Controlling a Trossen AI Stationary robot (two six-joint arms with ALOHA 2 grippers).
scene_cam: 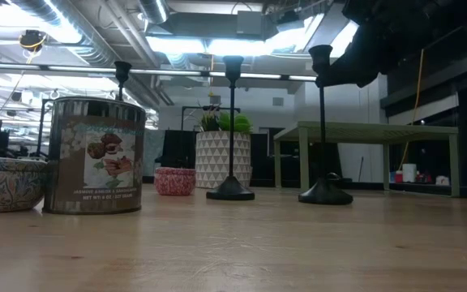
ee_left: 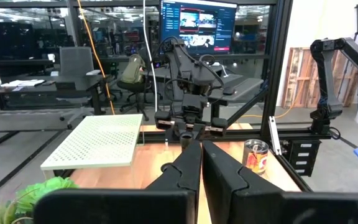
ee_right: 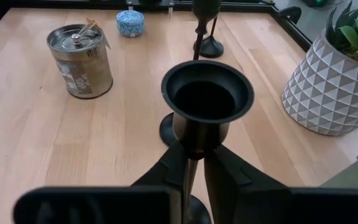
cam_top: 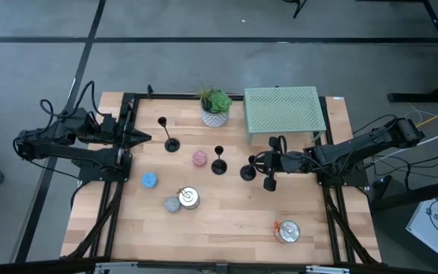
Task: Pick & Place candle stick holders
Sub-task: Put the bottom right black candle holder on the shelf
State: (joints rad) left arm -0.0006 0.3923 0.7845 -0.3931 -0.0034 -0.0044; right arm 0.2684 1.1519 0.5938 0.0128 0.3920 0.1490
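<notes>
Clearly the candle stick holder (ee_right: pixel 206 102) nearest the right arm is the one in play: the right wrist view looks down into its black cup, with the right gripper (ee_right: pixel 193 163) and its two fingers (ee_right: pixel 166 168) pinched on the thin stem just under that cup. From overhead its round base (cam_top: pixel 247 173) sits on the table (cam_top: pixel 226 228) just in front of the green perforated stand (cam_top: pixel 284 112), and the low view shows that base (scene_cam: pixel 325 195) apparently resting flat on the wood, so I judge it gripped but not yet lifted. The main risk is the grip itself: a slim, smooth stem held high, with the heavy base far below, could swing or slip between the fingers once raised, and a tilted holder would land on its edge and topple. A second holder (cam_top: pixel 218 160) stands close alongside, with a pink candle (cam_top: pixel 199 158) just beyond it, so a sideways carry at low height could clip either one. The third holder (cam_top: pixel 171 141) stands farther off towards the left arm, near the potted plant (cam_top: pixel 216 107). A silver tin (cam_top: pixel 189 198) and another tin (cam_top: pixel 287 231) lie nearer the front edge. The left gripper (cam_top: pixel 144 138) waits at the table's left side, its fingers (ee_left: pixel 185 171) pressed together and holding nothing.
</notes>
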